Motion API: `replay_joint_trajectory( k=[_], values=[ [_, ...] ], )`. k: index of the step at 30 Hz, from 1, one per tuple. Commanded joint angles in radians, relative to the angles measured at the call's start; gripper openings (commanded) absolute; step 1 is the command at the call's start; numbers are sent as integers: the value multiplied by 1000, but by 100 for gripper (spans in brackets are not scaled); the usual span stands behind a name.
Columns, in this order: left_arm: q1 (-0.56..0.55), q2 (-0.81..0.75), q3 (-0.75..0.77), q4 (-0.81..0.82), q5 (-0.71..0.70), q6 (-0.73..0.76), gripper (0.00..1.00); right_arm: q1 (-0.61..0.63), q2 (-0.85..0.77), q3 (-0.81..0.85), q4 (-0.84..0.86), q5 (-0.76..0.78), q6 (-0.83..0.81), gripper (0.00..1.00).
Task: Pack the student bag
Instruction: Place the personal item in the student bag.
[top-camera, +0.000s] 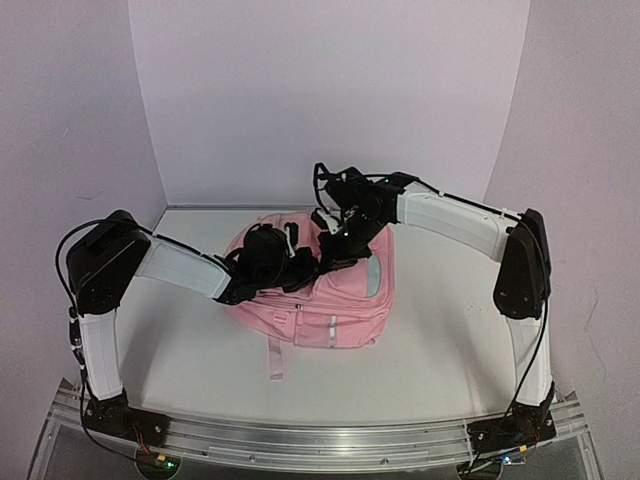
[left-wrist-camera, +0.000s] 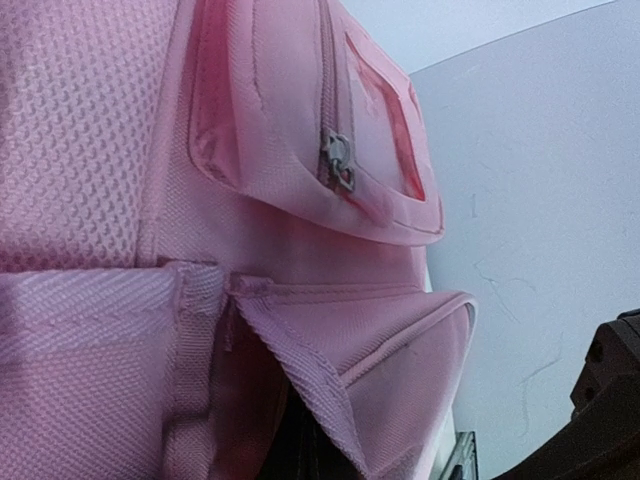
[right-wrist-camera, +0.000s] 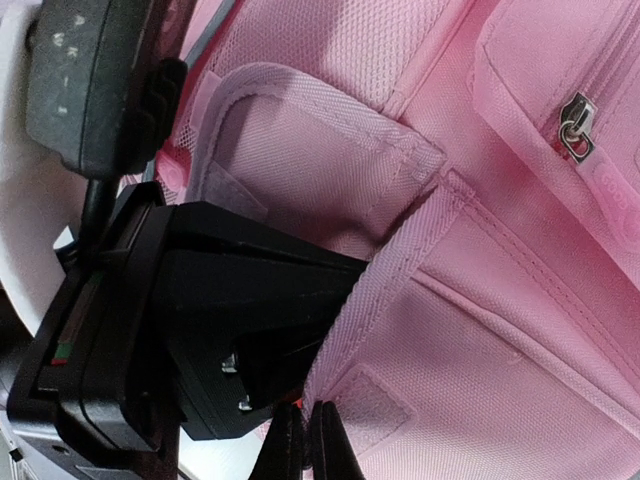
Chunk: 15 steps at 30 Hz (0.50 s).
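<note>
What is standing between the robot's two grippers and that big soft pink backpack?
Nothing visible. The left gripper and right gripper both sit right against the large soft pink fabric backpack, the right one seemingly pinching the trim of its opening and the left one reaching in behind it.

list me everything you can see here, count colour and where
student bag: one, pink, lying mid-table
strap: one, pink, trailing off the bag's near side
zip pull: one, grey metal, on a bag pocket
table: one, white, under everything
rail: one, silver, near table edge
arms: two, white and black, left arm, right arm, both reaching over the bag
left pincer: one, black, inside the bag's opening, behind the trimmed edge
right pincer: one, black, shut on the same edge
</note>
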Motion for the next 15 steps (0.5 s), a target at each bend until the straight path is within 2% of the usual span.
replay_joint_trajectory(
  k=[1,4,8,11,15],
  values=[
    [-5,55,-30,211,198,-66,0,15,-45,31,32,-56,-18,0],
    [2,47,-80,282,230,-108,0,7,-47,27,32,-59,-19,0],
    [10,-7,-131,256,207,-101,7,-5,-47,19,32,-64,-20,0],
    [13,-83,-147,155,141,-55,17,-15,-46,10,32,-77,-23,0],
    [13,-227,-135,-86,4,13,31,-20,-45,-6,33,-104,-28,1]
  ],
)
